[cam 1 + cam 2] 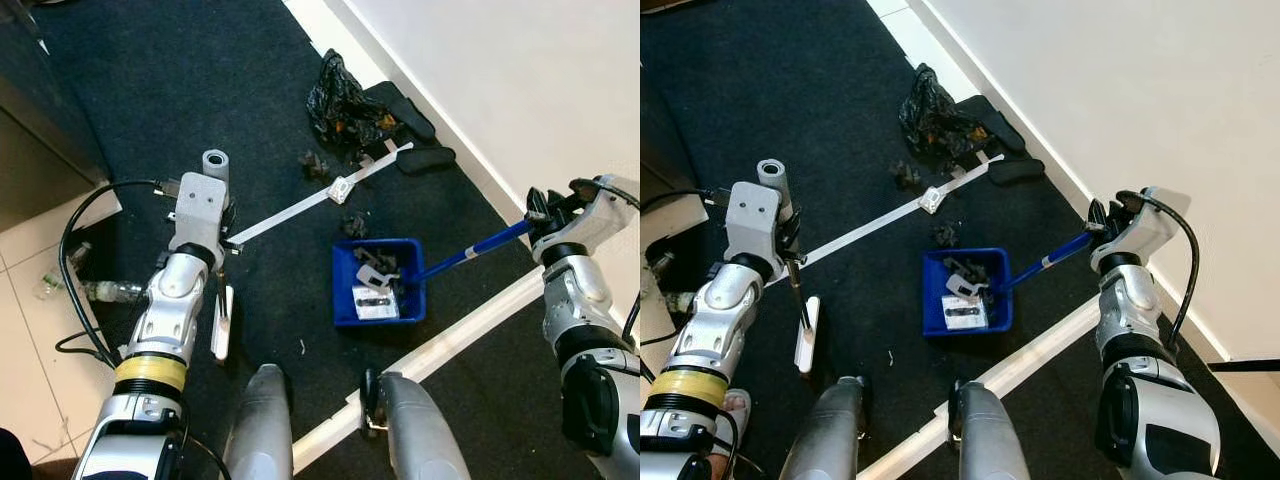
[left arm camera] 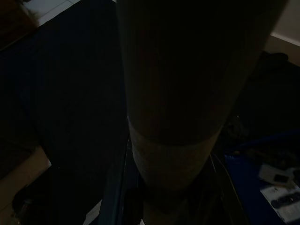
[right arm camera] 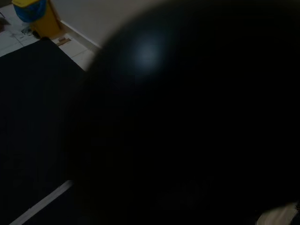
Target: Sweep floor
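A long white strip lies across the dark carpet, running to loose black things [image 1: 425, 158] near the wall. My left gripper [image 1: 226, 248] is shut on the grey handle of a broom, and a thick pale shaft [image 2: 173, 140] looms close in the left wrist view. A blue dustpan [image 1: 345, 300] sits on the carpet holding a white paper scrap and dark bits. Its blue handle [image 1: 470, 252] rises to my right gripper [image 1: 535, 225], which is shut on it. Dark debris [image 1: 315, 165] and a crumpled black bag [image 1: 340, 100] lie beyond the pan.
A white wall [image 1: 520, 80] and skirting run along the right. A white strip [image 1: 450, 340] crosses the carpet by my legs. On the left are pale tiles with a plastic bottle [image 1: 105, 291], a black cable [image 1: 70, 300] and a dark cabinet [image 1: 40, 130].
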